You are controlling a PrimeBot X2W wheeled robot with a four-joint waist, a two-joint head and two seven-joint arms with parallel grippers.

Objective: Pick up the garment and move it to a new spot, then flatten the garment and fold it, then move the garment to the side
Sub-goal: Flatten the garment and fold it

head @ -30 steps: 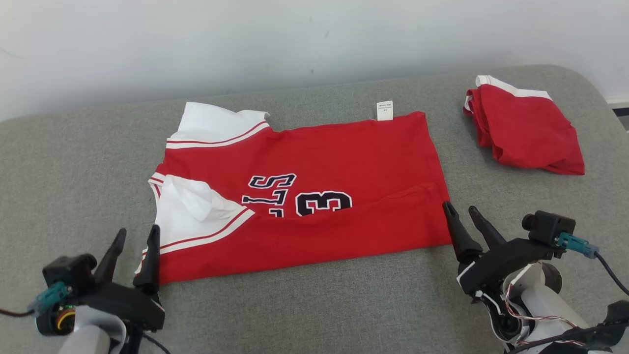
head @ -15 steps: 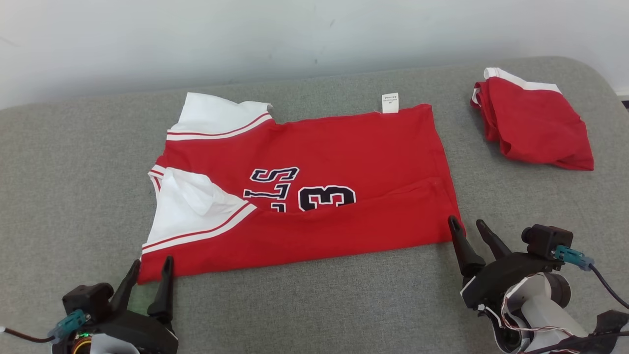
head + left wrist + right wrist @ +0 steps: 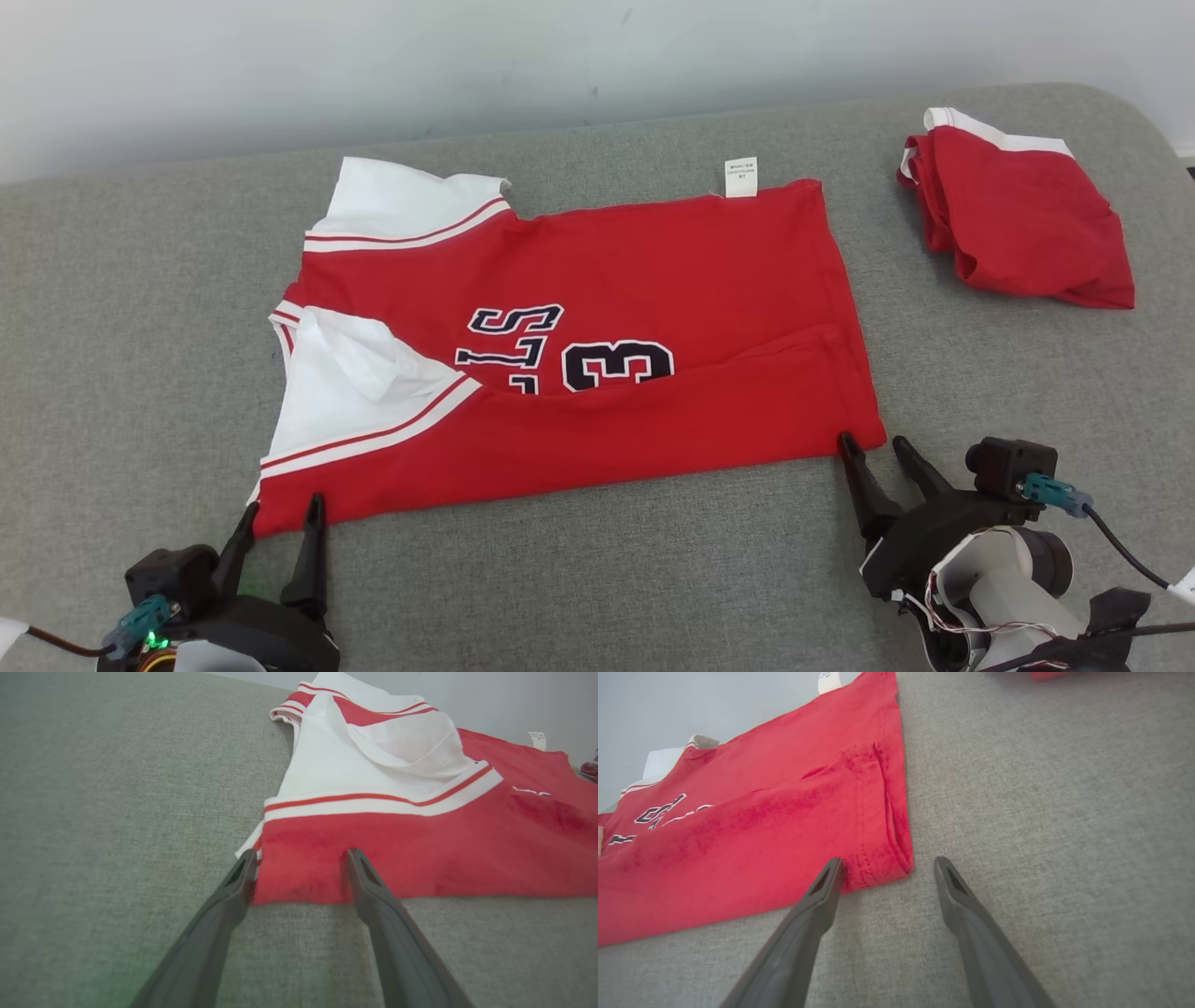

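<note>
Grey cushion with the red jersey spread flat at its middle, near edge apparently folded over once; left gripper and right gripper, fingers wide and empty, at its near corners; further folds and the move aside remain.

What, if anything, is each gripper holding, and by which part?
Nothing is held: the left gripper and right gripper stand with jaws open at the two near corners of the red jersey.
</note>
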